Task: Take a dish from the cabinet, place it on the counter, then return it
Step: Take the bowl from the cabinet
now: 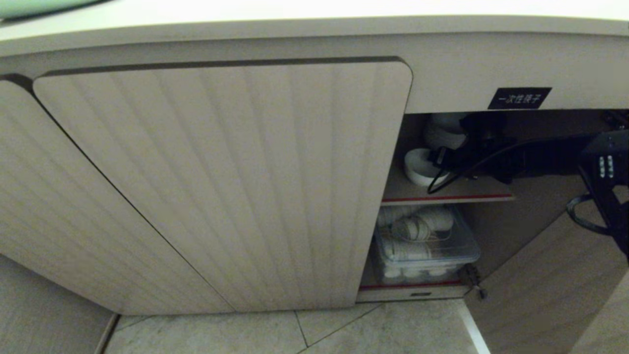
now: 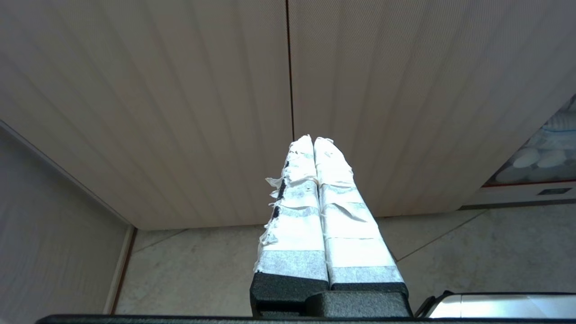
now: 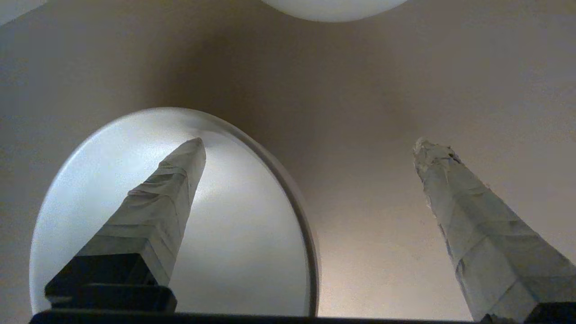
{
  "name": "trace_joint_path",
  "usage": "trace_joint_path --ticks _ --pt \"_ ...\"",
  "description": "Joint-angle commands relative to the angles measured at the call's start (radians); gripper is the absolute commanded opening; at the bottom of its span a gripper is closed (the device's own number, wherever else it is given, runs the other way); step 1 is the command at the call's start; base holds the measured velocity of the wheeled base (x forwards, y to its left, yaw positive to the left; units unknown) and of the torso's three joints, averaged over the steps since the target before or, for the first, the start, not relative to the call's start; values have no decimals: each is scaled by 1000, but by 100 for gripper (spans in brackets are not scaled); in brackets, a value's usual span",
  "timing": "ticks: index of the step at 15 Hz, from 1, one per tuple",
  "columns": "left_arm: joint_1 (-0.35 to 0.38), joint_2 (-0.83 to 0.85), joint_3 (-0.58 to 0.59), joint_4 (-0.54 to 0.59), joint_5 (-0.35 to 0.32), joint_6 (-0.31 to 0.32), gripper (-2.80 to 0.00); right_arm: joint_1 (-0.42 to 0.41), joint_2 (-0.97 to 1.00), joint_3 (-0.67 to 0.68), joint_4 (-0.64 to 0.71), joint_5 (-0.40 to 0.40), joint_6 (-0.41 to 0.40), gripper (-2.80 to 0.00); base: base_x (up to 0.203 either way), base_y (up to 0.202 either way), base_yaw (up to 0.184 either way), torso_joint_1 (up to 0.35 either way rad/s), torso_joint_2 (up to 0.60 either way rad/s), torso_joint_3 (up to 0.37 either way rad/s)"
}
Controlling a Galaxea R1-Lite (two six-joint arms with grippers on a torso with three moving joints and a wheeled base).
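On the upper shelf of the open beige fluted cabinet, the small white round bowl sits under the right gripper, fingers spread across its rim; looks light, slick, breakable, so pinch the rim

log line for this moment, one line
right gripper: open, straddling dish rim on cabinet shelf | left gripper: shut, parked

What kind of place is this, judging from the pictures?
Probably a kitchen or canteen serving area: a low cabinet with fluted doors under a counter, white bowls on its shelf, more dishes in a clear bin below, tiled floor.
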Motion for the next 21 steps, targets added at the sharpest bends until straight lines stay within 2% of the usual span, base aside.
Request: trace_joint_path --ticks 1,7,8,21 --pt "0 0 0 0 0 0 -280 0 -2 0 -1 -1 2 0 0 0 0 0 0 0" --pt "0 0 0 0 0 -1 -280 0 -2 0 0 -1 1 0 0 0 0 0 0 0" --pt "0 0 0 0 0 0 -280 0 -2 1 2 -1 1 -280 0 0 0 0 0 0" --pt "0 0 0 0 0 0 -280 0 -5 0 -1 0 2 -280 0 0 0 0 0 0"
